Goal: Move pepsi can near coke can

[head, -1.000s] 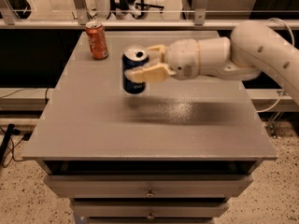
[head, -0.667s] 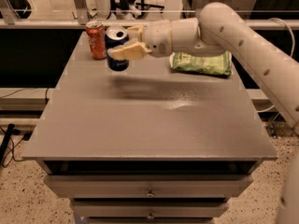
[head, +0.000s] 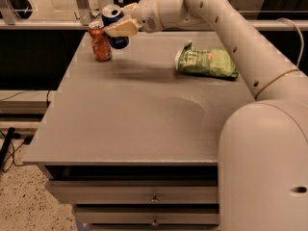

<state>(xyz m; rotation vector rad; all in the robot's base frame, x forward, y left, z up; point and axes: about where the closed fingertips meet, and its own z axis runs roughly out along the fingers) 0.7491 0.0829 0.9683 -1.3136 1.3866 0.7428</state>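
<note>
Placement stage. My claw [head: 120, 27] was clamped on the pepsi can [head: 112, 13], holding it slightly tilted above the surface [head: 144, 114], just beside the coke can [head: 100, 44] at the far left corner. A green chip bag [head: 206, 60] lay well apart. I judged the step best done by levelling the can, lowering it straight down clear of the coke can, and letting go only once it stood.

Green chip bag [head: 207, 61] on grey table [head: 130, 119]
</note>
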